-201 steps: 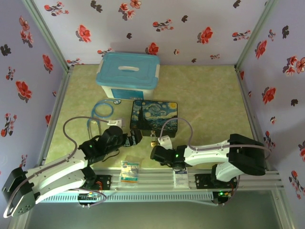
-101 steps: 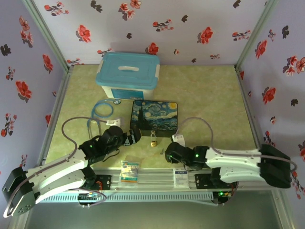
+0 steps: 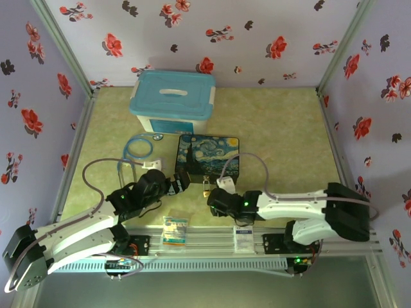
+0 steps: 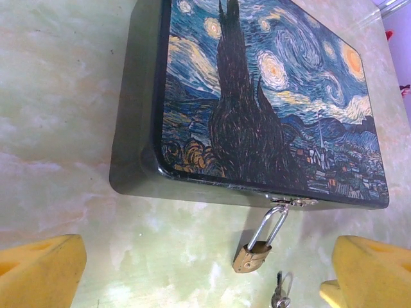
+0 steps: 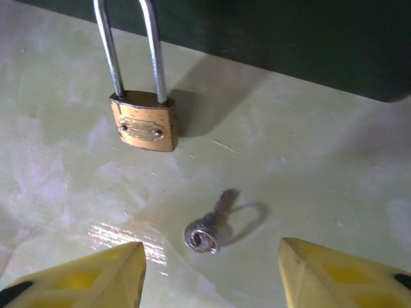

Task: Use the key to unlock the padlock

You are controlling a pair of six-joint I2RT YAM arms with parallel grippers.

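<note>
— Green marbled tabletop (image 3: 282, 141), flowered walls (image 3: 257, 38) all round. What's crowding the right claw (image 5: 209, 269)?
— That painted box (image 4: 257, 115) dead ahead, a blue-lidded tub (image 3: 172, 102) behind it. Right arm's stretched low across the front, fingers spread, pinching nothing.
— And the key (image 5: 207, 230)?
— Flat on the tabletop between those fingers, untouched. See the padlock (image 5: 142, 122)? Just beyond, to the claw's left, shackle through the box's latch (image 4: 292, 202).
— Left claw (image 4: 205, 273)?
— Spread wide, high, facing the padlock.
</note>
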